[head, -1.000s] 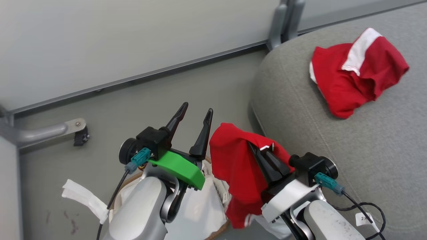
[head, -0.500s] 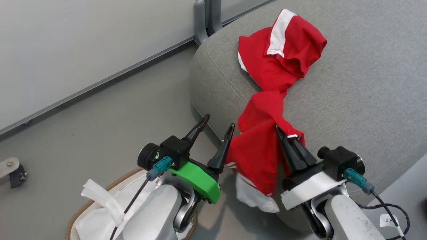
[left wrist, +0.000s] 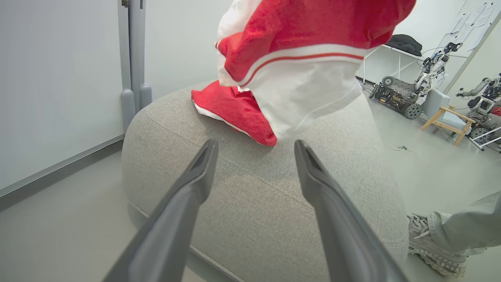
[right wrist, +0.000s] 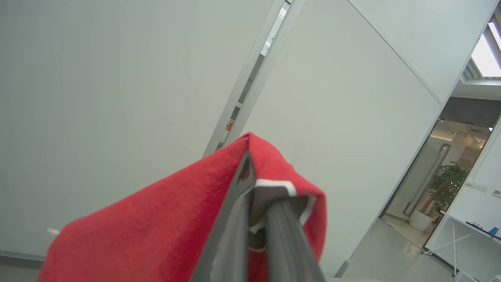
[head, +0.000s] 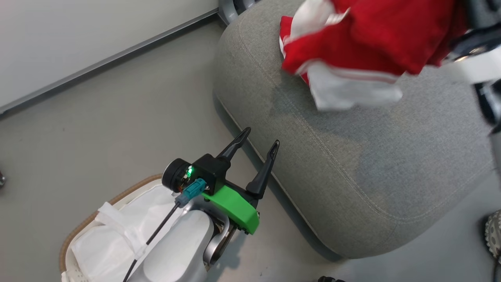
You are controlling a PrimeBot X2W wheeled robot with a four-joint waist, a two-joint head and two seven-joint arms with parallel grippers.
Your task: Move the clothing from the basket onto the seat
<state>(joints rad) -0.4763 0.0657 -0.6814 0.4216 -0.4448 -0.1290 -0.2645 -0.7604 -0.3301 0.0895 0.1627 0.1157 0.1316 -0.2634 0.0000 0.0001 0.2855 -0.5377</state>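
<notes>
The right hand (right wrist: 256, 188), its two dark fingers pressed together, grips a bright red soft fabric garment with white stripes and a white hem (head: 364, 47). The garment hangs in the air above the far part of the large grey woven-fabric seat cushion (head: 352, 164), with the white hem dangling just over it. A second bright red garment with white trim (left wrist: 231, 111) lies on the seat near its far rounded corner, partly behind the hanging one. The left hand (head: 262, 135) stands wide and holds nothing, low beside the seat's left edge and well apart from both garments, with its fingers aimed towards them. Behind it on the grey floor (head: 117, 117) sits the oval cream-white plastic basket with a brown woven rim (head: 82, 225), a plain white liner sheet (head: 113, 239) inside it. A person's pale shoe (left wrist: 426, 243) rests on the floor at the seat's right side.
</notes>
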